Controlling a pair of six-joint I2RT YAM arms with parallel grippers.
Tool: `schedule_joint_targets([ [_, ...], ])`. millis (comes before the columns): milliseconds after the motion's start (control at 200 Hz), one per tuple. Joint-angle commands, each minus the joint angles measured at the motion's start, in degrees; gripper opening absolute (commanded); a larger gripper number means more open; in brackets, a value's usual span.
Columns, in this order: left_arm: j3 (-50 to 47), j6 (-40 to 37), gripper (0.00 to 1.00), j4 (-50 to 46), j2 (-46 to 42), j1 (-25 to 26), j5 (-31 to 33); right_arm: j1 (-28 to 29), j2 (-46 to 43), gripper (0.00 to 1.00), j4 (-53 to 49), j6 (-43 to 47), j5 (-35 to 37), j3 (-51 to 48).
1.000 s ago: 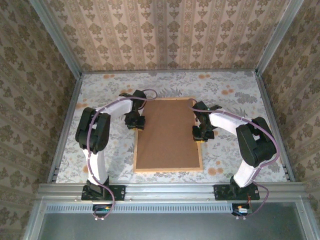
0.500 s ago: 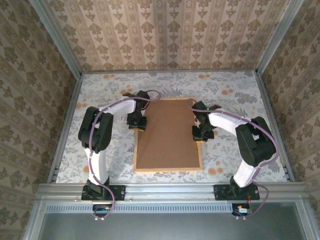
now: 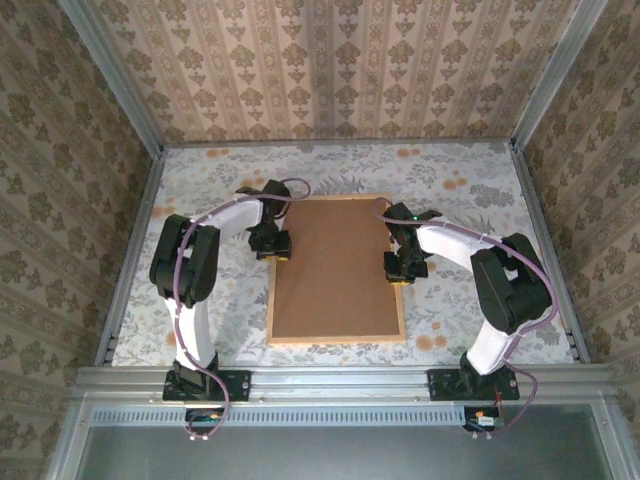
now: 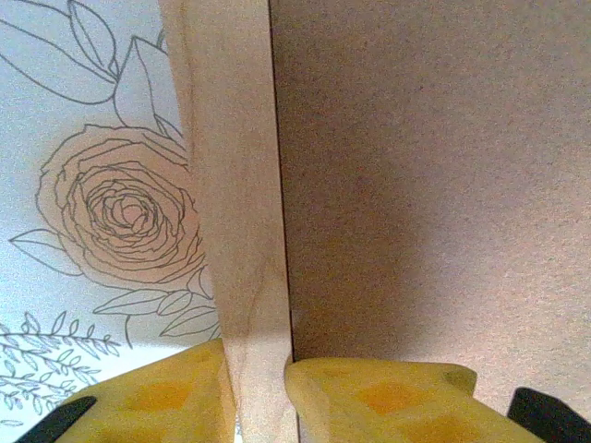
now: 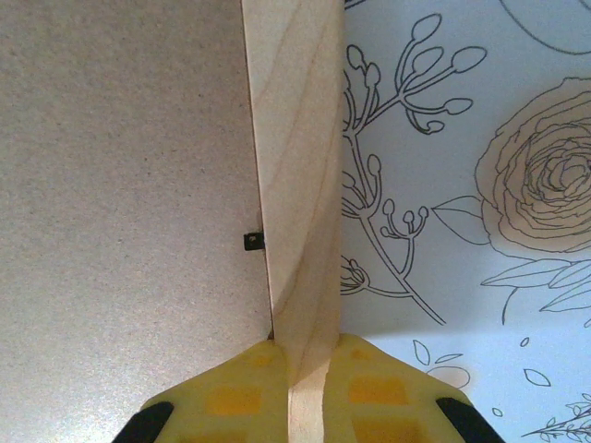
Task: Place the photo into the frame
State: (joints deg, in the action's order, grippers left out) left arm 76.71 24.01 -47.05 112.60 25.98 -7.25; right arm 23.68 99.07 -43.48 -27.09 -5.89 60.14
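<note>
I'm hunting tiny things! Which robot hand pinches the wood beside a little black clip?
The right gripper: a black tab sits against the frame just ahead of its fingers. The left gripper has plain board there.

The left arm's elbow (image 3: 178, 262) swung back outward to the left, undoing its inward lean; the left gripper (image 3: 272, 252) on the frame (image 3: 271, 300) rail perhaps edged slightly leftward.

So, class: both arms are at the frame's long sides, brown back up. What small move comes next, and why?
Probably raise both sides together, evenly, once both grippers are closed. The left gripper's jaws are opening around, and the right gripper's are closed across, the moulding of the frame, which lies flat, backing board up, on the flowered cloth. An even lift should avoid twisting it.
</note>
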Motion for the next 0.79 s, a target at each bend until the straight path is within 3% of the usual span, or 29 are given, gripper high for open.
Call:
schedule_joint_targets([
  [0, -4.04, 2.48, 0.41, 14.86, 6.46, 2.11, -15.51, 2.42, 3.05, 0.10, 3.31, -0.86, -3.34, -0.80],
  [500, -2.14, -1.72, 0.47, 11.02, 4.13, 4.09, -6.91, 2.42, 3.30, 0.10, 3.32, -0.86, -3.26, -0.89],
  [790, -3.84, 1.71, 0.48, 16.23, 2.00, 1.57, -14.29, 2.38, 3.33, 0.10, 3.20, -0.77, -3.34, -0.55],
])
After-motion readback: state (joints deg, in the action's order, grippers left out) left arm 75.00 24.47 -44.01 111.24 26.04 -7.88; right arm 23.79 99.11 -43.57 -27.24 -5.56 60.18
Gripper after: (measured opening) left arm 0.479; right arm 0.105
